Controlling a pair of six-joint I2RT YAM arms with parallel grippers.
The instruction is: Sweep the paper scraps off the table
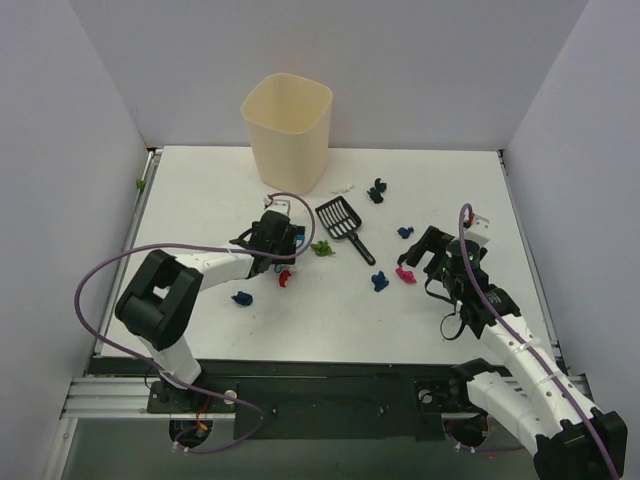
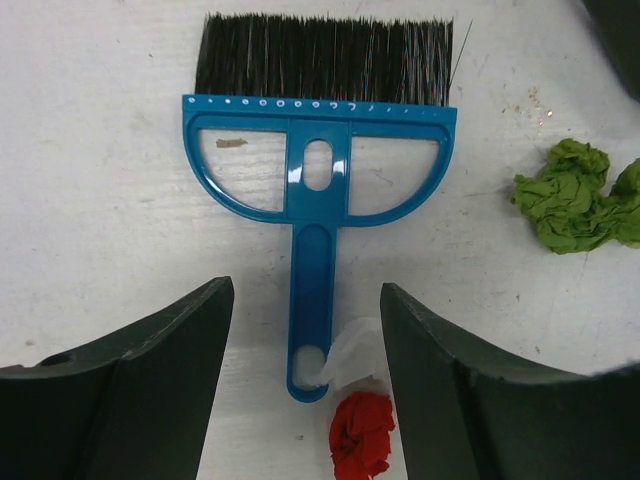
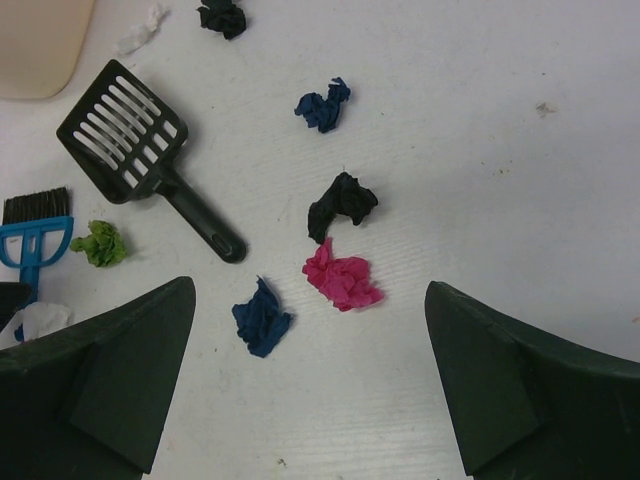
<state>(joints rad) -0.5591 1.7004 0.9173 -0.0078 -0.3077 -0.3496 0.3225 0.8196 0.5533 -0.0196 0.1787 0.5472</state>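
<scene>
The paper scraps lie scattered on the white table (image 1: 330, 320). In the top view I see blue (image 1: 242, 297), red (image 1: 284, 277), green (image 1: 322, 248), magenta (image 1: 405, 274) and black (image 1: 376, 190) ones. My left gripper (image 2: 305, 290) is open, low over the table, straddling the handle of the blue brush (image 2: 318, 170). There is a gap on each side of the handle. A red scrap (image 2: 360, 435) and a white scrap (image 2: 355, 350) lie between its fingers too. My right gripper (image 3: 310, 290) is open above a magenta scrap (image 3: 343, 278) and a blue scrap (image 3: 262, 317), holding nothing.
The black slotted scoop (image 1: 340, 220) lies mid-table, its handle pointing toward the near right. The cream bin (image 1: 288, 130) stands at the back. Pale walls enclose the table on three sides. A green scrap (image 2: 575, 195) lies right of the brush.
</scene>
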